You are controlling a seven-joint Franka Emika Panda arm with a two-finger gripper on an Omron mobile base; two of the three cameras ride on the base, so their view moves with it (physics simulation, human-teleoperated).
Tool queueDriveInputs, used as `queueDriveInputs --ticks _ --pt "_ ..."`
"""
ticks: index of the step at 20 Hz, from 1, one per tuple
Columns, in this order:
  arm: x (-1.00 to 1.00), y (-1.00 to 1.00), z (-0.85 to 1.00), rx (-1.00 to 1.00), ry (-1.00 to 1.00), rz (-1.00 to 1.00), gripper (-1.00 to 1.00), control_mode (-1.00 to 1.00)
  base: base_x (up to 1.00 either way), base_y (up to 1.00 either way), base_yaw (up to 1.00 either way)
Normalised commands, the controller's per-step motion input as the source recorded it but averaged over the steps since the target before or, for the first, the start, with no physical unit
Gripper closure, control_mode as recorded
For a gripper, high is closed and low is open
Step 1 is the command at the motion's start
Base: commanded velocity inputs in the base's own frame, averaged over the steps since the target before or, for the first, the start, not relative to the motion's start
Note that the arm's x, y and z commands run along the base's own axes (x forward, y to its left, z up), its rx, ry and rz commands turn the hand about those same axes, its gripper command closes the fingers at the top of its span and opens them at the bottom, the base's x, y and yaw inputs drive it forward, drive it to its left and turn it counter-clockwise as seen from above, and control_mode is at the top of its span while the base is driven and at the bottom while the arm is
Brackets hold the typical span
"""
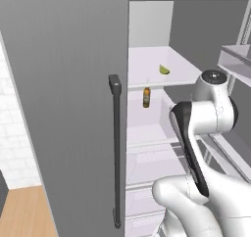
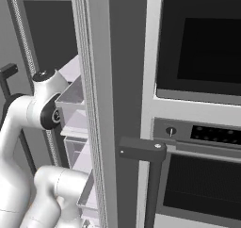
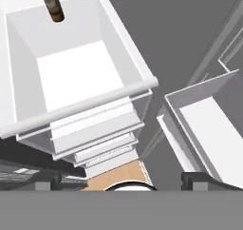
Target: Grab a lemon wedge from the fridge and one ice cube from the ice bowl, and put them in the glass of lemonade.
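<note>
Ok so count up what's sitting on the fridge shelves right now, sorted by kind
Lemon wedge: 1, on the upper shelf
Brown bottle: 1, upright on the shelf below
Total: 2

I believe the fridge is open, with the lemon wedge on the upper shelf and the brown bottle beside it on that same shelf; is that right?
Not quite. The fridge is open and the lemon wedge lies on the upper shelf, but the brown bottle stands on the shelf below it, not beside it. The left base view shows this.
</note>
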Motion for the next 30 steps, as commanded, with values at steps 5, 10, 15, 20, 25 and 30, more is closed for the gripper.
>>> queueDriveInputs --ticks 5,10,15,20,25,30 --pt "0.3 0.0 0.98 0.0 -0.32 0.11 -1.0 -1.0 0.0 0.0 0.0" --pt "0.44 0.02 0.74 -0.03 -0.38 0.23 -1.0 -1.0 0.0 0.0 0.0" --pt "0.78 0.0 0.22 -0.02 -0.12 0.27 -1.0 -1.0 0.0 0.0 0.0" --pt "0.84 0.04 0.22 -0.08 0.03 0.14 -1.0 -1.0 0.0 0.0 0.0" --pt "0.81 0.04 0.05 -0.09 0.15 0.0 -1.0 -1.0 0.0 0.0 0.0" --pt "0.77 0.05 -0.02 -0.02 0.17 0.0 -1.0 -1.0 0.0 0.0 0.0"
